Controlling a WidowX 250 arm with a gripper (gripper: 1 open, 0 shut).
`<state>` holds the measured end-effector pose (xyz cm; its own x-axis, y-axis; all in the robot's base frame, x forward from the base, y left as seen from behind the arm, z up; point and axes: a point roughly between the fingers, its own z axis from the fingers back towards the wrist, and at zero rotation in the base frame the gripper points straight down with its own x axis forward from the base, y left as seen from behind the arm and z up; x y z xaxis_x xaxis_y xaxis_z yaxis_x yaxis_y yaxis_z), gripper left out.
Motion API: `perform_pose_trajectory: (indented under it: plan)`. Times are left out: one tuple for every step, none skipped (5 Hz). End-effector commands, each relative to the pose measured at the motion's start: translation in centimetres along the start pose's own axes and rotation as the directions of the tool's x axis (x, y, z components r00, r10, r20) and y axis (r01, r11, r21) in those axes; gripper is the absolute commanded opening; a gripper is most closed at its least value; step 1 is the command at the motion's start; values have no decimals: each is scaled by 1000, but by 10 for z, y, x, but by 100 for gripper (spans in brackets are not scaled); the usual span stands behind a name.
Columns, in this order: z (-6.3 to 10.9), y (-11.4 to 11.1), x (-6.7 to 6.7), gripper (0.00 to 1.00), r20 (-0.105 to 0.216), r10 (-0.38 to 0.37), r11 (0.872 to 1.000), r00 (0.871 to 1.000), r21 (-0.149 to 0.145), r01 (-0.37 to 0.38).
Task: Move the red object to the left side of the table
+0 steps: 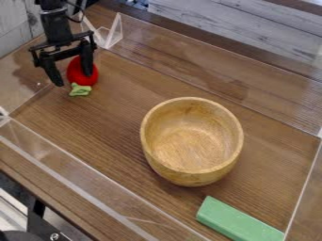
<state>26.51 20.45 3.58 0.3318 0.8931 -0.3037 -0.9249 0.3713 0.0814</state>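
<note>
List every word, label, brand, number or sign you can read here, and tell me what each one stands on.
None can be read: no lettering, brand, number or sign shows on the wooden bowl, the green block, the red strawberry toy or the brown tabletop.
The dark gripper is too small and blurred to tell whether it bears any marking.
</note>
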Motion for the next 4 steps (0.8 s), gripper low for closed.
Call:
perform_pose_trajectory:
  plan:
    - [33,-5,-10,100,50,-32,999,998,-36,34]
    - [44,-9,-18,100,49,-56,997,997,-43,58]
    - [55,-13,-27,100,46,-78,995,996,-51,80]
    - [65,-17,-37,100,46,-103,993,994,-59,106]
